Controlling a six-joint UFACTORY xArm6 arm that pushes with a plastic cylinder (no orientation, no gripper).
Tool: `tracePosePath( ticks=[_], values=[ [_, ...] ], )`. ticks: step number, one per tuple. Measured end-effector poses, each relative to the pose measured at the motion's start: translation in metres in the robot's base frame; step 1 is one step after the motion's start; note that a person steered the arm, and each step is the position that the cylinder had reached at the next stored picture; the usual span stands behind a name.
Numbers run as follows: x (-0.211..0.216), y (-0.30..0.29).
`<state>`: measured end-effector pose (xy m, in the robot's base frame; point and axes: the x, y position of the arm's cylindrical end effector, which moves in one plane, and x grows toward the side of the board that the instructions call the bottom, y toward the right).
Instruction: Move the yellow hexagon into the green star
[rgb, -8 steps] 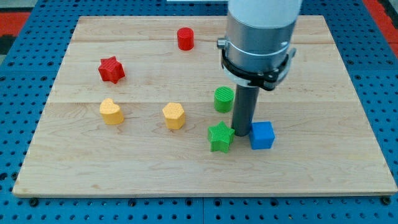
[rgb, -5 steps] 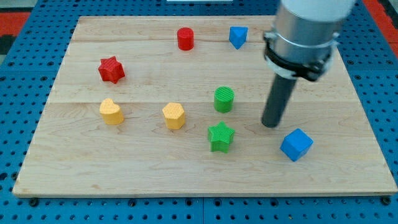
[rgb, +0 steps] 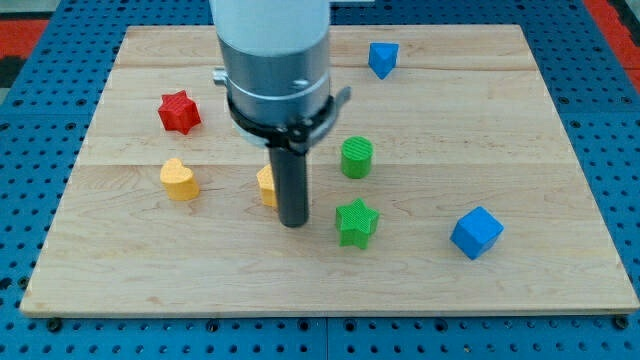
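Note:
The yellow hexagon (rgb: 265, 185) sits left of the board's middle, mostly hidden behind my rod. The green star (rgb: 356, 222) lies to its right, a little lower in the view. My tip (rgb: 293, 223) rests on the board just below and right of the hexagon, left of the star, with a gap to the star. I cannot tell whether the rod touches the hexagon.
A green cylinder (rgb: 357, 158) stands above the star. A yellow heart-like block (rgb: 179, 179) and a red star (rgb: 178, 111) lie at the left. A blue cube (rgb: 476, 232) sits at the lower right, a blue block (rgb: 382, 58) at the top. The wooden board (rgb: 560, 150) ends near all sides.
My rod has swung from the star's right side across to its left, beside the yellow hexagon. The blue cube was knocked to the lower right earlier. The red cylinder is now hidden behind the arm.

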<state>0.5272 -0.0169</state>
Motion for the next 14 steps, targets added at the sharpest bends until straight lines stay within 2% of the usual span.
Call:
tracePosePath(
  ticks=[1,2,3,4,7,8,9,10,12,13,14],
  values=[
    [0.003,0.078],
    [0.004,0.095],
    [0.004,0.032],
    [0.004,-0.008],
    [0.004,-0.029],
    [0.002,-0.098],
    [-0.018,-0.146],
    [-0.061,-0.175],
    [-0.092,-0.240],
    [-0.090,-0.176],
    [-0.047,-0.080]
  ],
)
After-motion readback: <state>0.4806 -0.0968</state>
